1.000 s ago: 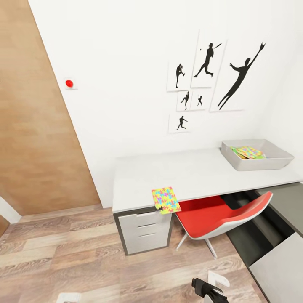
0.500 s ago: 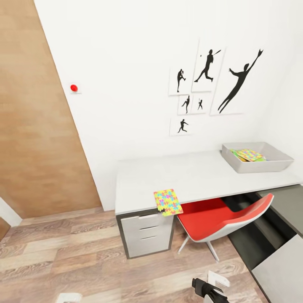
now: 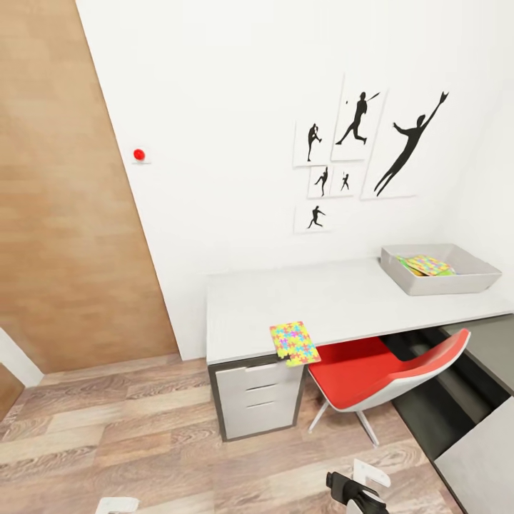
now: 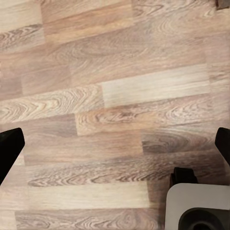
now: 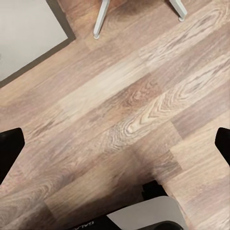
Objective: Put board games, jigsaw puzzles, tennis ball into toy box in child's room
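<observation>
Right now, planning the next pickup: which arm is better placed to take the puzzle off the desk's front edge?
Right, probably. The jigsaw puzzle overhangs the table edge right of the head view's centre, nearer the right gripper, whose jaws stand open, and the toy box lies further right still.

Even, bright, diffuse render light; source not identifiable. Wall (image 3: 235, 107) near-white, almost washed out, no glare spots. Soft shadow under the table (image 3: 321, 303), darkest behind the chair (image 3: 385, 368). Head view shows wide-angle distortion: door (image 3: 64, 200) edge and wall lines lean. Wrist views: floor (image 4: 115, 105) grain slightly soft; faint shadow near robot base (image 5: 143, 213).
</observation>
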Robot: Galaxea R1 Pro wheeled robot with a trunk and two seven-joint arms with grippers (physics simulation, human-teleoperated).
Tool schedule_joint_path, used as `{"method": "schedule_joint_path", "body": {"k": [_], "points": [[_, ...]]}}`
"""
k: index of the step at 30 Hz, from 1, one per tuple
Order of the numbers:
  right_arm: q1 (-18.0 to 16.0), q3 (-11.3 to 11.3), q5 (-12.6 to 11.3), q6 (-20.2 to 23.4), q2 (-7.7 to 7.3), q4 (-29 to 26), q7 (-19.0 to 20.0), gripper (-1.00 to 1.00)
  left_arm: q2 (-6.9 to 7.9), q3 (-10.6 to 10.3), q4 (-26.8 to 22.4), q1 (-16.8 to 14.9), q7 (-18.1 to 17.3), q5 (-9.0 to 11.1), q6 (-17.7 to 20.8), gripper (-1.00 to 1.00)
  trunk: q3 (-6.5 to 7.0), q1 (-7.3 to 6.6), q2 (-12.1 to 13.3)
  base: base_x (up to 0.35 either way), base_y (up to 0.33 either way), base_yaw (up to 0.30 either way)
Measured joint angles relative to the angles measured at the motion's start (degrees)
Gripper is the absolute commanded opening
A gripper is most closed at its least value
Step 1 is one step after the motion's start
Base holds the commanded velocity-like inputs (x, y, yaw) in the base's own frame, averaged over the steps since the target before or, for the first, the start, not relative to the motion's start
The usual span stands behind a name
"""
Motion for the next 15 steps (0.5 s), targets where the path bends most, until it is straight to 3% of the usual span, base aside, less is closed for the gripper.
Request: {"method": "schedule_joint_path", "body": {"k": [15], "points": [[0.0, -0.1, -0.2, 0.0, 0.23, -0.2, 0.0, 1.0, 0.0, -0.1, 0.0, 0.0, 0.0, -0.1, 0.0, 1.0, 0.06, 0.0, 0.0, -0.001, 0.002, 0.0]]}}
